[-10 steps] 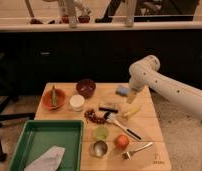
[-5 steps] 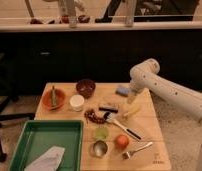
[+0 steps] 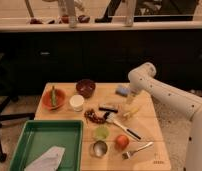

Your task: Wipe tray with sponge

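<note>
Arm has dropped and eased left since the earlier frames. Gripper (image 3: 130, 98) hangs low over the back right of the wooden table (image 3: 149, 120), just beside the sponge (image 3: 122, 90). Jaws spread wide, nothing held. Sponge lies on the table, well apart from the tray (image 3: 44, 134) at front left. Pale cloth (image 3: 46, 160) lies in the tray.

Arm (image 3: 144, 76) dipped lower; claw (image 3: 130, 98) now just beside sponge (image 3: 122, 90).

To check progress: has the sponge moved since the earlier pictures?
No. The sponge still lies right of the dark bowl; the gripper hangs just right of it.
</note>
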Robot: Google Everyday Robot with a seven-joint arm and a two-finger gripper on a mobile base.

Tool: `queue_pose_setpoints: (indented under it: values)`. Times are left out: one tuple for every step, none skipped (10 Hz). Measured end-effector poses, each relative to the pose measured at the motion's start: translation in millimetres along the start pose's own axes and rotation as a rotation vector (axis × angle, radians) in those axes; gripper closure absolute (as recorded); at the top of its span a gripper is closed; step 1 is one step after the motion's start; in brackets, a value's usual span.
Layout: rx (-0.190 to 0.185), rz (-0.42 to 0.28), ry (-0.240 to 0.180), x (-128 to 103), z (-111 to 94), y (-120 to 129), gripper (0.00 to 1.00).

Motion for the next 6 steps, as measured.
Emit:
queue_pose_setpoints:
  values:
    - [-0.006,-0.016,0.005,-6.0,8.1,-3.3,0.20]
    - [-0.009,-0.025,0.007,-9.9,12.6,-5.5,0.20]
    - [-0.020,-0.040,0.013,-15.1,20.6,-8.7,0.20]
    - [-0.027,-0.045,0.018,-16.3,25.4,-11.7,0.20]
    - [-0.036,-0.052,0.021,-20.3,31.8,-15.2,0.20]
    - [-0.044,-0.060,0.021,-27.0,37.2,-19.5,0.20]
